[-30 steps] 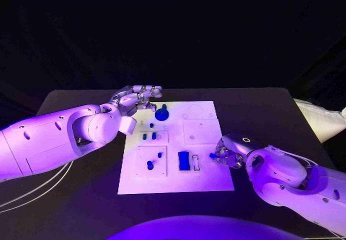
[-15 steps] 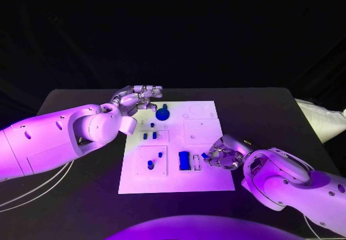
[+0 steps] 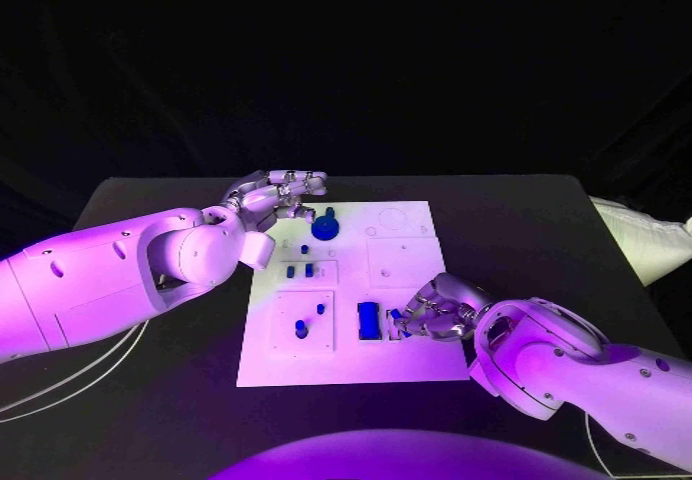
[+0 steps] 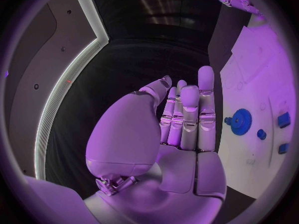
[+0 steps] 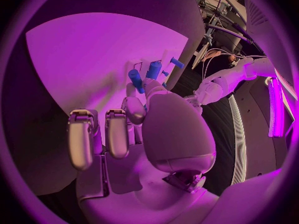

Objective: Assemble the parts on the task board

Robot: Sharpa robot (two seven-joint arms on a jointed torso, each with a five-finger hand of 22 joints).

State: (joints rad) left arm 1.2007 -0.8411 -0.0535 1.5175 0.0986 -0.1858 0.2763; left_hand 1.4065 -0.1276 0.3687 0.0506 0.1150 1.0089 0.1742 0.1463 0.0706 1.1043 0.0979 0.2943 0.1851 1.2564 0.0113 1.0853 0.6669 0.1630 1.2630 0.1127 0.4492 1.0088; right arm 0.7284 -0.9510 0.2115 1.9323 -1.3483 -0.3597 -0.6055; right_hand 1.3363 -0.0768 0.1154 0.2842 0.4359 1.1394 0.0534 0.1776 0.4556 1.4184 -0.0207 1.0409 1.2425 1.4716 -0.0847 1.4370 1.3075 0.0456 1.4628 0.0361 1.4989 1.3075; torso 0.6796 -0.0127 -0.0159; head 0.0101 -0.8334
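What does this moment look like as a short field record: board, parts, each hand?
board: white task board in the middle of the black table
parts: blue gear at the far end; blue block near the right hand; small blue pieces in the left recesses
left hand: at the board's far left corner, fingers together, holding nothing
right hand: over the board's right side, pinching a small blue peg
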